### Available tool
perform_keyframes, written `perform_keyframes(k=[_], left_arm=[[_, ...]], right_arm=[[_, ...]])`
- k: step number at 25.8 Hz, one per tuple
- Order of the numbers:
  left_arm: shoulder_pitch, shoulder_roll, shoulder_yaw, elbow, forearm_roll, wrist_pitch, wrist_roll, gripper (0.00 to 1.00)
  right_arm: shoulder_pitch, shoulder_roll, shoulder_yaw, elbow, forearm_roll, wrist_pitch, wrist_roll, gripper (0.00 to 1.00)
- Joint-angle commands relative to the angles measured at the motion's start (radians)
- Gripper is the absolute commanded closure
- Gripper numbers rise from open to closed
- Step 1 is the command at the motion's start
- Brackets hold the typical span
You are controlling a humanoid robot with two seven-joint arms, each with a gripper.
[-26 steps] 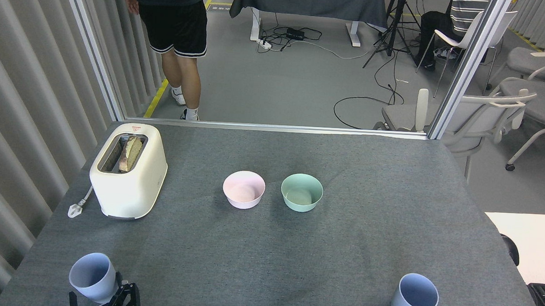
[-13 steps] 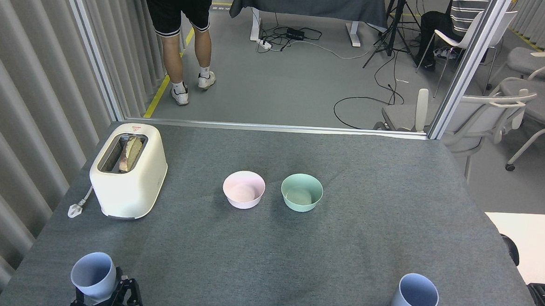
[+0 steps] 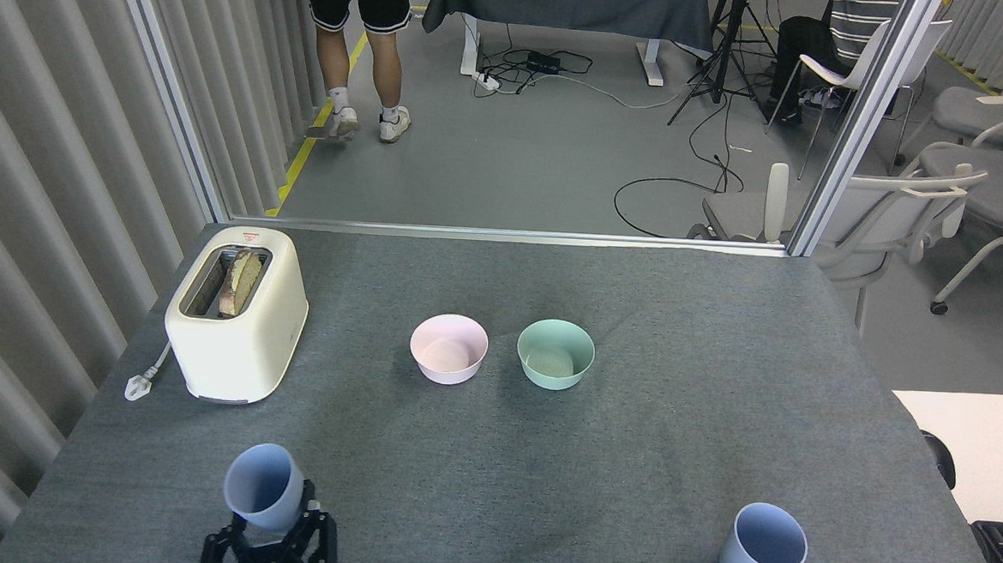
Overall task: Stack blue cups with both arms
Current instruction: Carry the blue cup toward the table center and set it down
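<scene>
Our left claw [image 3: 272,537] carries one pale periwinkle-blue tapered plastic cup [image 3: 263,486] above the grey felt counter [image 3: 679,325].

The black fingers are closed on the cup's sides, the cup between them and about upright (mouth up). Its twin, the second blue cup [image 3: 763,548], stands upright well apart at the near right; our right claw is out of view. In such a grip, we judge, the cup could pivot or slip, and meet its partner's rim crookedly.
</scene>
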Motion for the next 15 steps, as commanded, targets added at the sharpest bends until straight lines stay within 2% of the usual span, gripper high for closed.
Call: perform_keyframes(k=[1, 4, 6, 15], left_arm=[[-0.058, -0.011, -0.173, 0.031, -0.049, -0.012, -0.004, 0.35], [-0.083, -0.057, -0.255, 0.144, -0.175, -0.01, -0.008, 0.34], [-0.092, -0.074, -0.282, 0.195, -0.215, -0.02, -0.01, 0.34], [-0.167, -0.166, -0.308, 0.301, -0.229, -0.021, 0.001, 0.31]], right_arm=[[0.001, 0.0, -0.001, 0.0, -0.002, 0.001, 0.0, 0.0], [0.004, 0.0, -0.001, 0.0, -0.002, 0.006, -0.002, 0.0], [0.006, 0.0, -0.001, 0.002, -0.002, 0.007, -0.006, 0.0], [0.006, 0.0, 0.0, 0.02, -0.003, 0.006, -0.012, 0.0]])
